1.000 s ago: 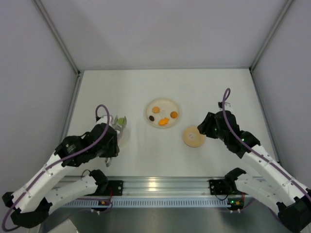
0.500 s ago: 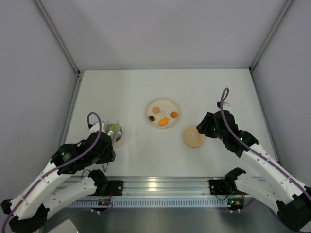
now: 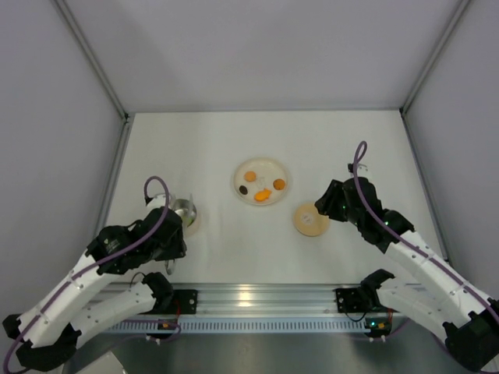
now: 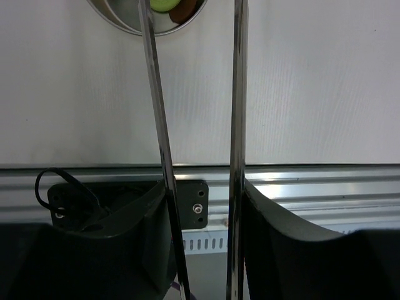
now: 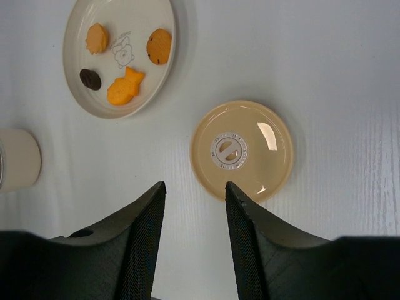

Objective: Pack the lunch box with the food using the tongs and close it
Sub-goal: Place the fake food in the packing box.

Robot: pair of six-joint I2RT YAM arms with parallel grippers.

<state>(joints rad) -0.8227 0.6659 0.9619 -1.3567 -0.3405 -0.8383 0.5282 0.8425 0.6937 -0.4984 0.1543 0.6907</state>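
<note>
My left gripper [image 4: 205, 187] is shut on the tongs [image 4: 157, 112], whose two thin metal arms stand a little apart and reach to the rim of the lunch box [image 4: 125, 22]. A green piece [image 4: 164, 4] and a brown piece [image 4: 182, 9] of food lie inside it. From above, the lunch box [image 3: 185, 210] sits just ahead of the left gripper [image 3: 170, 238]. More food [image 5: 125, 86], orange and dark brown, lies on the cream plate [image 5: 156, 87]. The tan lid [image 5: 242, 150] lies flat beside my right gripper [image 5: 195, 187], which is open and empty above the lid's right edge.
The cream plate [image 3: 261, 166] sits mid-table with the lid [image 3: 310, 220] to its right. The aluminium rail [image 3: 257, 296] carrying both arm bases runs along the near edge. Grey walls enclose the table on three sides.
The left arm has moved only slightly, keeping the tongs' tips at the lunch box; the green piece now lies in the box. The right arm has barely moved.
</note>
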